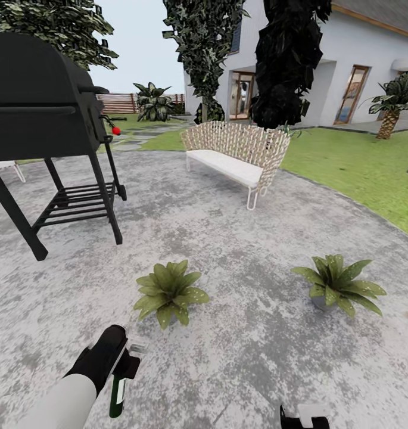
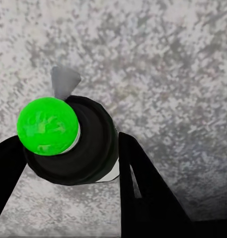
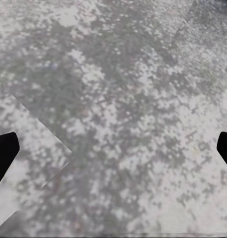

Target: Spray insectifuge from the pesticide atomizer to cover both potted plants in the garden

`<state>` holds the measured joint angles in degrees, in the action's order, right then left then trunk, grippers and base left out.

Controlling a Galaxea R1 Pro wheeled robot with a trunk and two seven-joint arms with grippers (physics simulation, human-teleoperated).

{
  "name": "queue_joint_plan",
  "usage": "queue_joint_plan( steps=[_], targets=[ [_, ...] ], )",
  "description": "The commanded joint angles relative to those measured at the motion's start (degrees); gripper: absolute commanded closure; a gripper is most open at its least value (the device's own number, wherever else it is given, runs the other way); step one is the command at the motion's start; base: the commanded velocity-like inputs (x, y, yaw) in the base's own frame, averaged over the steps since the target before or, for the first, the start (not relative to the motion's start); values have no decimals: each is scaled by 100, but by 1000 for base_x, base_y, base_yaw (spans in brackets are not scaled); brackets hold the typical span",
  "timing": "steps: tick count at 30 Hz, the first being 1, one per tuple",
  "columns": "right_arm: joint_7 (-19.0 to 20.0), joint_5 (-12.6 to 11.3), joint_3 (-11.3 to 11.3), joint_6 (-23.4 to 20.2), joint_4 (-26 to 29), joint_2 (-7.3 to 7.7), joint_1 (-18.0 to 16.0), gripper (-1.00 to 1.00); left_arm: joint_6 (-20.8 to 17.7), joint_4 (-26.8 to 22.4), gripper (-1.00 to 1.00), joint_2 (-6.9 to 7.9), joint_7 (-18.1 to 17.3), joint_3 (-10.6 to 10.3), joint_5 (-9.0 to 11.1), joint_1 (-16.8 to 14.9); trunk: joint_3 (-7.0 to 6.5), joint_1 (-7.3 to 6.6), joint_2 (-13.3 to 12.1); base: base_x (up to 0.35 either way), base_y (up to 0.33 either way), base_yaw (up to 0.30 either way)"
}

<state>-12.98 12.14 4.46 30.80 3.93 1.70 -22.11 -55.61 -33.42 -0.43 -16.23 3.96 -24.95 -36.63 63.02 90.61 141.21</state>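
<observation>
Two potted plants stand on the grey stone patio [image 1: 239, 238]: the left potted plant [image 1: 168, 291] just ahead of my left hand, the right potted plant [image 1: 340, 288] farther right with its grey pot [image 1: 320, 304] showing. My left gripper [image 1: 127, 357] is shut on the pesticide atomizer [image 1: 117, 394], a dark bottle with a pale label hanging below the fingers. In the left wrist view the atomizer [image 2: 88, 153] sits between the black fingers [image 2: 148, 198], with a bright green round part [image 2: 47, 125] and a pale nozzle [image 2: 63, 82]. My right gripper [image 1: 305, 417] [image 3: 113, 148] is open over bare patio.
A black grill [image 1: 43, 107] on legs stands at the left. A white woven bench [image 1: 236, 152] sits behind the plants. Green lawn [image 1: 358, 167] borders the patio on the right, with trees, a palm [image 1: 394, 104] and a white house [image 1: 358, 65] beyond.
</observation>
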Motion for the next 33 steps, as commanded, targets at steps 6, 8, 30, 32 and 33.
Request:
queue_joint_plan(
  steps=[6,8,30,32,33],
  targets=[
    [-29,52,46,22,-6,-2,-4,-100,-11,-6,100,-1,-48,13,-64,-2,5,-4,2,-40,95,0],
    [-32,52,46,21,-6,-3,-4,-100,-11,-6,100,0,-47,9,-65,-2,5,-4,2,-4,10,-40],
    [-5,51,46,22,-4,148,-4,-100,462,-7,100,42,-41,-9,-89,-2,5,-4,2,0,41,-196],
    [-9,51,46,22,1,153,-4,-100,470,-7,100,36,-39,-10,-89,-2,5,-4,2,0,293,-2],
    [-10,51,45,27,2,151,-4,-100,471,-6,100,35,-39,-10,-89,-2,5,-4,2,0,301,-1]
  ],
)
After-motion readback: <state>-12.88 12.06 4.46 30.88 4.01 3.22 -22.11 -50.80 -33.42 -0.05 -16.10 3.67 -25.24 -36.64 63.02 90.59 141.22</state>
